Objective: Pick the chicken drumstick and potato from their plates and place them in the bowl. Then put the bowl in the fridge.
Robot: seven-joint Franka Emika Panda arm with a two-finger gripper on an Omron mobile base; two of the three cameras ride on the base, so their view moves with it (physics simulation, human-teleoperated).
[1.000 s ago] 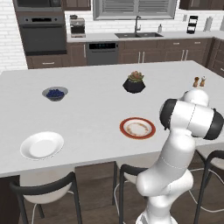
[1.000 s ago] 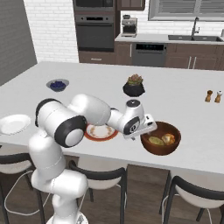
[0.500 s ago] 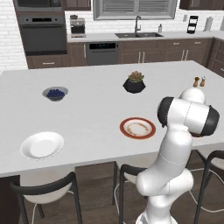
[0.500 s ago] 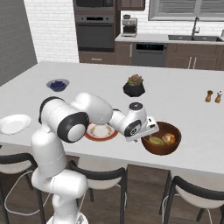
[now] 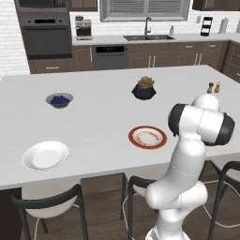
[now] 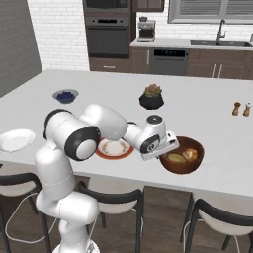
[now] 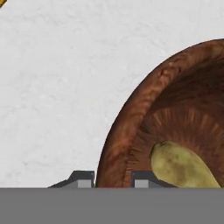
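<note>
a white robot arm reaches from the lower left of the right base view to the wooden bowl (image 6: 182, 155), right of centre near the counter's front edge. the gripper (image 7: 113, 178) was wide open a second ago; it has now closed on the bowl's near rim, one finger outside the wall and one inside, as the hand view shows at its bottom edge. the potato (image 7: 183, 167) lies inside the bowl, lower right of the hand view, and beside it in the right base view sits the chicken drumstick (image 6: 190, 155). the red-rimmed plate (image 5: 147, 137) at centre and the white plate (image 5: 45, 155) at lower left of the left base view are both bare. judging from this, the food is loaded and the bowl is gripped, ready for carrying to the fridge.
</note>
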